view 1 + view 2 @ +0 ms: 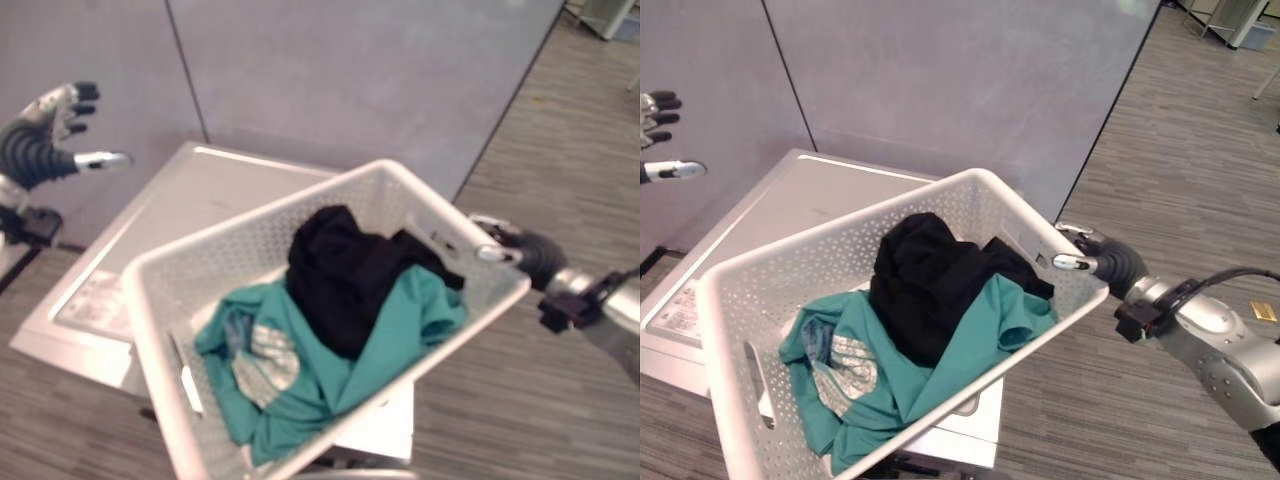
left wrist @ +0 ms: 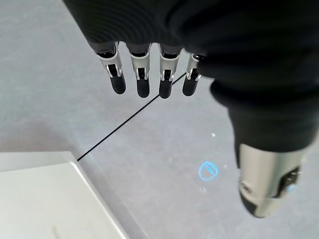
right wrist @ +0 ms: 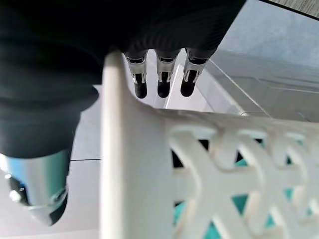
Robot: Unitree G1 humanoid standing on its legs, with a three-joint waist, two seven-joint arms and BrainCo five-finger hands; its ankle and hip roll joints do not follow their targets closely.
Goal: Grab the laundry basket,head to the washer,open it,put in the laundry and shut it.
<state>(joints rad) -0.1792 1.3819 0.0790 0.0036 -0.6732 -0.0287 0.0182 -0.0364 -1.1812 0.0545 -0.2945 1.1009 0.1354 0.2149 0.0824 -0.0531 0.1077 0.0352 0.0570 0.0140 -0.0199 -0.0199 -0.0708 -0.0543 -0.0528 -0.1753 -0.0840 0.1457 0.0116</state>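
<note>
- The white laundry basket (image 1: 170, 300) rests on top of the washer (image 1: 190, 200) and hides part of the machine's flat top.
- Inside it lies the laundry: a teal garment (image 1: 330, 350) spread across the bottom with a black garment (image 1: 345, 275) bunched on top of it, both well within the basket's walls.
- The right hand (image 1: 1110, 262) is at the basket's right rim. In the right wrist view the rim passes between the thumb and the fingers (image 3: 163, 84), but the hand is open, not gripping that rim or carrying the basket.
- The left hand (image 1: 45, 135) is raised off to the left, well apart from both basket and washer. Its fingers (image 2: 142, 74) are straight and spread, holding nothing, with the grey wall panel (image 1: 350, 80) behind it.
- Step in hand, as I read it: the basket has been picked up and brought to the washer, and opening it is what comes next. The lid looks closed.
- The next move calls for the free left hand to come down to the washer's lid and lift it. The basket covers much of the top, so it probably needs to be held clear or shifted aside first.
- Set down on the washer, the basket stays put without a hand.
</note>
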